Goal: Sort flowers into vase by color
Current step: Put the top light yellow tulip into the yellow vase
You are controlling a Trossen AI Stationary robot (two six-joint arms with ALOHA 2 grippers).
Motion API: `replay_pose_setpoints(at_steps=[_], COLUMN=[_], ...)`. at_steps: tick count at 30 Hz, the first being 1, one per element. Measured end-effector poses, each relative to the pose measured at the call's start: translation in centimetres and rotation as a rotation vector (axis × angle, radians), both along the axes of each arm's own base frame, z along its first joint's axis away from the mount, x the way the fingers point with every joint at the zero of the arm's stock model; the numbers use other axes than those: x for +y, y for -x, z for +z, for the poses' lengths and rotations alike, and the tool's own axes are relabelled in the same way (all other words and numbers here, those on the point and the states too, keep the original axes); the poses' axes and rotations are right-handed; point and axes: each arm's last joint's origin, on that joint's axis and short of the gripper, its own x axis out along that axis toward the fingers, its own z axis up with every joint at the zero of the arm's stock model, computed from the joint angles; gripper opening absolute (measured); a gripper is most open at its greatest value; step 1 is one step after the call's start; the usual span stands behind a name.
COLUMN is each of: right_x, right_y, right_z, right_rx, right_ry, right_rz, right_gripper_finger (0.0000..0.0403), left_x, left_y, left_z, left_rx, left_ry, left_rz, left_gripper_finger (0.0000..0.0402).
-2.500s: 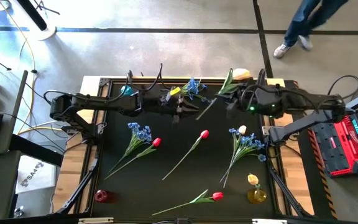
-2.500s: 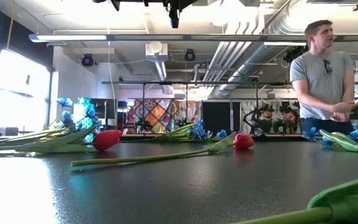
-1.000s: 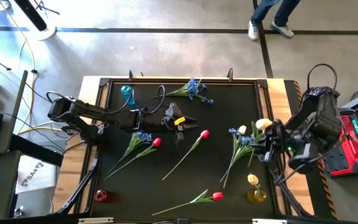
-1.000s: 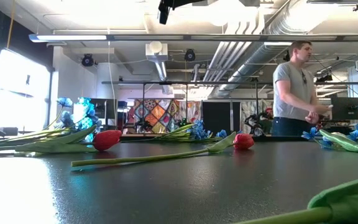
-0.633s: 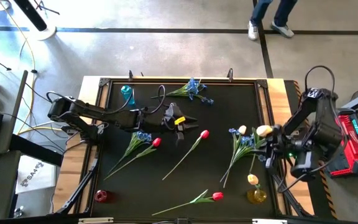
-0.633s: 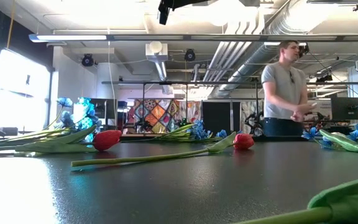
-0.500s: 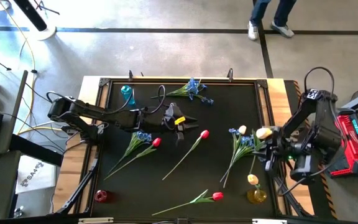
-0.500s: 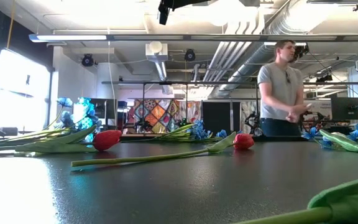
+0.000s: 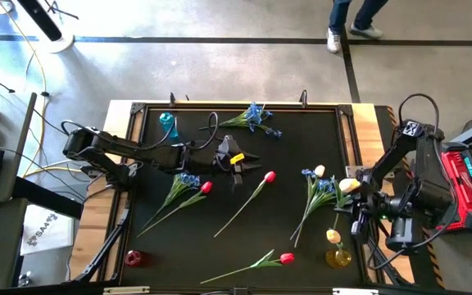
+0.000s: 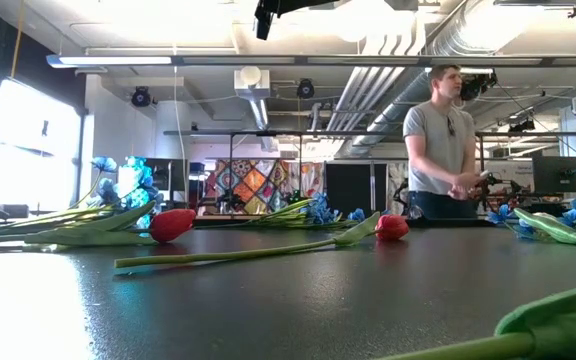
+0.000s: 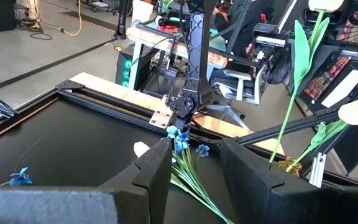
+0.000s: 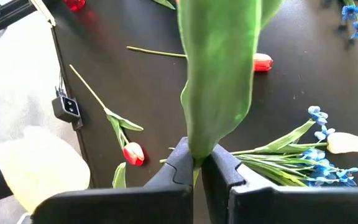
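Observation:
My right gripper (image 9: pixel 359 200) is at the table's right edge, raised and shut on a pale yellow tulip (image 9: pixel 349 185). Just nearward stands the yellow vase (image 9: pixel 339 259), with one pale tulip (image 9: pixel 333 237) in it. My left gripper (image 9: pixel 236 161) hovers open over the middle of the table, with nothing between its fingers (image 11: pixel 157 168). Lying flat on the black top are red tulips (image 9: pixel 269 176) (image 9: pixel 286 259), a blue spray beside a red tulip (image 9: pixel 188 182), a blue spray at the far edge (image 9: pixel 256 117), and a blue bunch with a pale tulip (image 9: pixel 322 184). My right gripper pinches the tulip between its two fingers at the stem, where a broad green leaf (image 12: pixel 194 149) leaves it. The tulip is lifted clear of the table and stands nearly upright. Its bloom (image 11: pixel 325 5) is uppermost, and the stem's lower end (image 11: pixel 273 160) hangs beside the yellow vase.
A blue vase (image 9: pixel 167 123) stands at the far left corner and a red vase (image 9: pixel 135 258) at the near left corner. A red tool case (image 9: pixel 461 184) lies off the table's right side. A person (image 10: pixel 446 140) stands beyond the far edge.
My right gripper has carried the pale tulip along the table's right edge toward the near edge and a little down, closer to the yellow vase, still shut on it. The person behind the table has walked on.

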Motion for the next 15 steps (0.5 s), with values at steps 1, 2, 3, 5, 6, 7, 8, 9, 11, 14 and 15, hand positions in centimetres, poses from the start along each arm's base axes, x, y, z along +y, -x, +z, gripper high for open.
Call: replay_pose_setpoints(at_steps=[1,2,3,5,6,7,8,9,11,14,15], right_x=[0.1,0.2,0.3,0.4,0.4,0.5,0.6,0.7,0.8,1.1,1.2], right_y=[0.0,0.0,0.0,0.0,-0.1,-0.1,-0.1,-0.2,-0.2,-0.3,-0.3], right_z=[0.0,-0.1,-0.1,-0.2,-0.3,-0.3,-0.4,-0.4,-0.6,-0.8,-0.9], right_rx=[0.0,0.001,0.002,0.006,0.01,0.011,0.013,0.017,0.028,0.05,0.051], right_ry=[0.001,0.003,0.006,0.008,0.009,0.01,0.011,0.01,0.008,0.01,0.012], right_rz=[0.0,0.002,0.003,0.004,0.004,0.003,0.001,-0.002,-0.007,-0.006,-0.006], right_gripper_finger=[0.0,0.0,0.0,0.0,0.0,0.0,0.0,0.0,0.0,0.0,0.0], left_x=[0.0,0.0,0.0,0.2,0.2,0.3,0.4,0.5,0.6,0.7,0.7], left_y=[0.0,0.0,0.0,0.0,0.0,0.0,0.0,0.0,0.0,0.0,0.0], left_z=[0.0,0.0,0.0,-0.1,-0.2,-0.3,-0.4,-0.4,-0.4,-0.4,-0.4], left_rx=[0.0,0.0,0.002,0.016,0.027,0.037,0.043,0.045,0.044,0.044,0.044], left_ry=[0.0,0.0,-0.001,-0.006,-0.01,-0.011,-0.011,-0.009,-0.006,-0.006,-0.005], left_rz=[0.0,0.0,0.0,0.004,0.005,0.007,0.01,0.012,0.015,0.015,0.014], left_gripper_finger=[0.0128,0.0128,0.0128,0.0128,0.0128,0.0128,0.0128,0.0128,0.0128,0.0128,0.0128])
